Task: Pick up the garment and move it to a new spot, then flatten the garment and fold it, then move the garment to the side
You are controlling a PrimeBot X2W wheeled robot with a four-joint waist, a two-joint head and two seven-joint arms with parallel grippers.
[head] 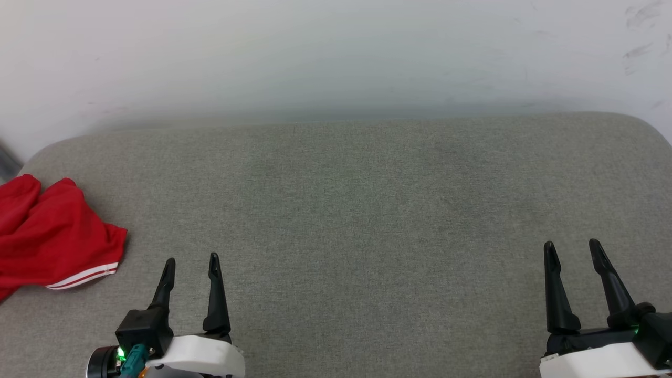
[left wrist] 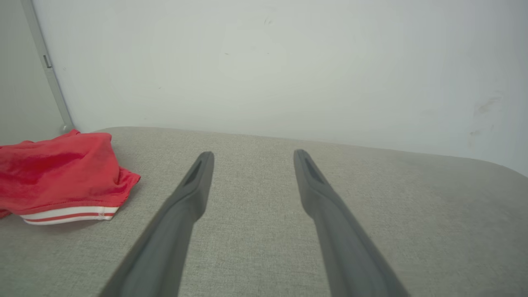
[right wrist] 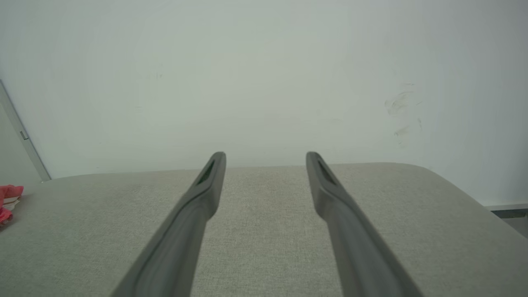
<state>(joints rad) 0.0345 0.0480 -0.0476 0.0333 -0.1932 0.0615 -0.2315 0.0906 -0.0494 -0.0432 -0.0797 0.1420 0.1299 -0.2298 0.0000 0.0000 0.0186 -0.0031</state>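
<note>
- The left gripper (head: 191,258), lower left of the head view, stood wide and empty; the right gripper (head: 571,244), lower right, likewise.
- The garment (head: 52,241) lay bunched on the grey cushion (head: 367,210) at the frame's left edge, up and left of the left gripper, the nearer arm.
- Its long axis could not be judged; the heap ran off frame.
- The left wrist view showed its striped hem (left wrist: 68,214); the right wrist view, a red sliver at far left.

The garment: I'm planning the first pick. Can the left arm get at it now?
Probably yes: the garment lies bunched just left of the open left gripper, only bare grey cushion between them.
</note>
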